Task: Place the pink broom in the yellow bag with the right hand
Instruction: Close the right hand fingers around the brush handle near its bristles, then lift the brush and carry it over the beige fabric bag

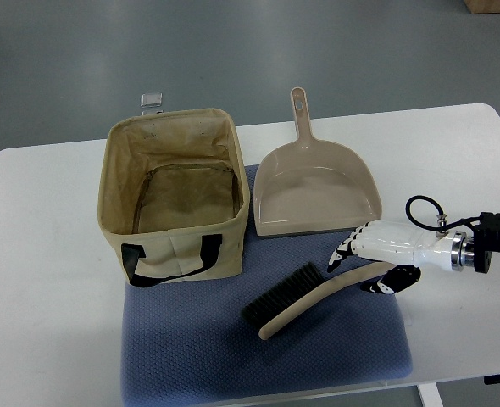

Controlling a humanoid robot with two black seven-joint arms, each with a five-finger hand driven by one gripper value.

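Right hand (375, 254) fingers partly open around handle of pink broom (305, 298) on blue mat (191, 339), beside yellow bag (175, 197).

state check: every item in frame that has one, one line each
yellow bag: upright, open, looks empty, partly on the blue mat
pink broom: lying flat on the mat, bristles toward the bag, outside the bag
dustpan: lying flat, open side toward the robot, nothing in it
blue mat: spread flat on the table
right hand: at the broom's handle end, fingers partly open around it; firm grip not confirmable
left hand: not in view
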